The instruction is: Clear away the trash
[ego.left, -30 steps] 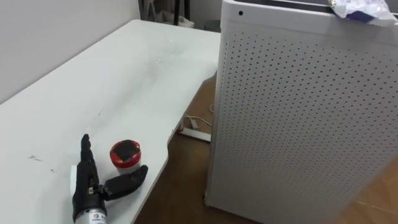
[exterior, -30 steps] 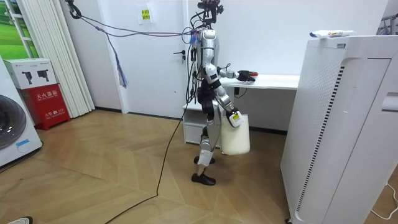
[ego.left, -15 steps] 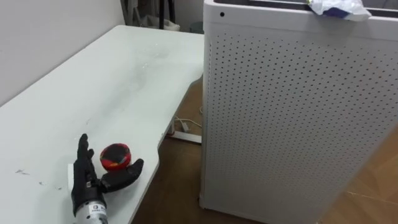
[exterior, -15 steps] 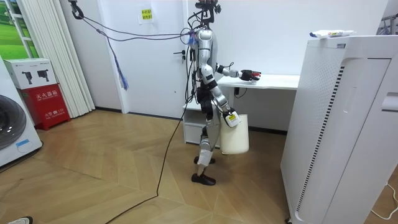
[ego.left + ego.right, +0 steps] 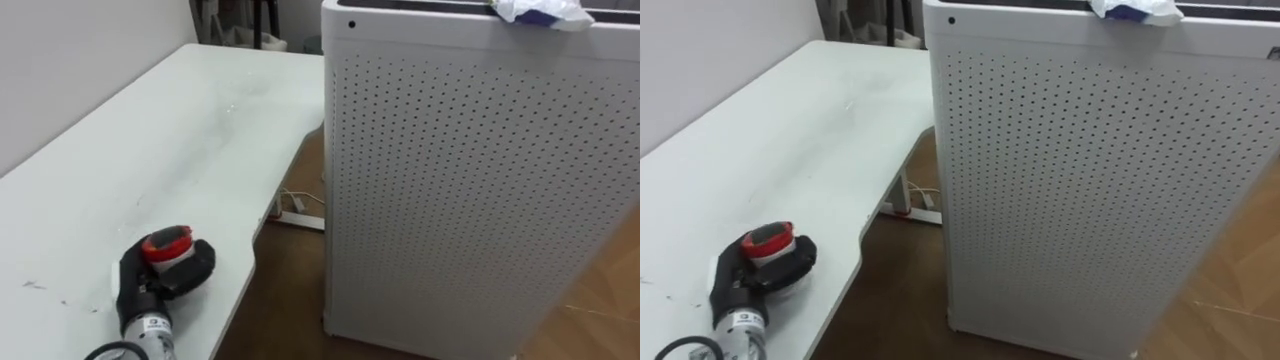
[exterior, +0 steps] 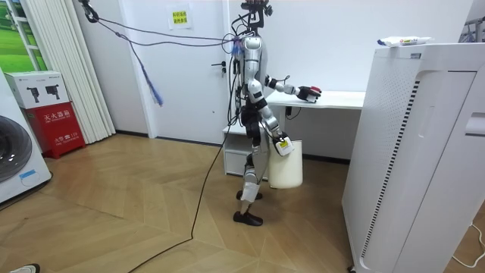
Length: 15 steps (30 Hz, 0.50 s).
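Note:
A small round red-and-black container [image 5: 166, 242] sits near the front edge of the white table [image 5: 200, 130]. My left hand [image 5: 145, 285] has its fingers and thumb curled round the container [image 5: 767, 240]. In the room view I stand at the table's end with the left hand [image 6: 307, 92] stretched over it. My right hand [image 6: 282, 144] hangs at my side and carries a white bin [image 6: 286, 165] by its rim, off the floor. A crumpled white-and-blue wrapper [image 5: 540, 10] lies on top of the tall cabinet.
A tall white perforated cabinet [image 5: 470, 190] stands close on my right, beside the table's curved edge. The white foot of the table's leg stands on the wooden floor between them. A wall runs along the table's left side.
My left hand went from straight fingers beside the red container to fingers and thumb curled round it. The view has shifted a little.

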Available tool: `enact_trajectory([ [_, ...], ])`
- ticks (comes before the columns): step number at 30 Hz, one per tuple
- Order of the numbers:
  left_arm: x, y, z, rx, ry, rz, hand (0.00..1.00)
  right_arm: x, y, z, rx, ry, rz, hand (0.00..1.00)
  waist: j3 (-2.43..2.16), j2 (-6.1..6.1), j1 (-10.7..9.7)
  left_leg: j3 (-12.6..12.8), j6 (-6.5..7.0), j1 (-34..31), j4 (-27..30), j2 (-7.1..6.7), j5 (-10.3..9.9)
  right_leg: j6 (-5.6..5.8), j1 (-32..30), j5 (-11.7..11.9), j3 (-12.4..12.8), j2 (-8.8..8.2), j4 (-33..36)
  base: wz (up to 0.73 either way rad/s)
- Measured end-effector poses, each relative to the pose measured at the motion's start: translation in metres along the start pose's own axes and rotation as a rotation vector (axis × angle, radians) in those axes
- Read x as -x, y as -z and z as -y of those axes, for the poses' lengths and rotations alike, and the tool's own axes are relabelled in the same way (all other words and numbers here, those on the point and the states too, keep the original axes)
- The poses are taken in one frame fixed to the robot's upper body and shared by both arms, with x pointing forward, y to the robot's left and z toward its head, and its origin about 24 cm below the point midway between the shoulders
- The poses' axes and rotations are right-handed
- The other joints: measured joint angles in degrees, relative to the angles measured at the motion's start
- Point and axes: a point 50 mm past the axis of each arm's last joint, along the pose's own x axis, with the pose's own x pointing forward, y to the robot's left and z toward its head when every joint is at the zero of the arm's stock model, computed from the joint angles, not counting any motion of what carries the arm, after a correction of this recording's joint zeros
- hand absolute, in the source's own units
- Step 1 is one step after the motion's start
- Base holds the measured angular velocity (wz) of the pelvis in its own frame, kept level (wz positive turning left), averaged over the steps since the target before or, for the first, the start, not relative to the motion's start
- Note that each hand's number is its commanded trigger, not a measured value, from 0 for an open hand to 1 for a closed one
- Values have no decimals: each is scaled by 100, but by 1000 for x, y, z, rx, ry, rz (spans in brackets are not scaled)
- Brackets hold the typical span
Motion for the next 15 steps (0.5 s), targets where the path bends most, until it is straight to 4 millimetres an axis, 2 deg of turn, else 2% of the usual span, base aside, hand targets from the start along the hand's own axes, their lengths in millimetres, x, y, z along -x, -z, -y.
enact_trajectory([
  [6,6,-2,29,9,174,1,100,0,-2,0,4,0,8,100,30,-64,-42,105,0,-7,-3,16,0,1,-66,0,110,9,8,-10],
  [9,12,-12,47,10,289,28,100,-2,-6,-1,3,-2,20,100,26,-116,-49,109,0,-196,41,28,0,-8,-242,12,99,19,40,0],
  [15,31,-30,83,31,542,102,100,-7,-20,-7,31,-18,44,100,30,-111,-2,98,-2,-237,35,30,1,-11,-273,23,135,26,6,0],
])
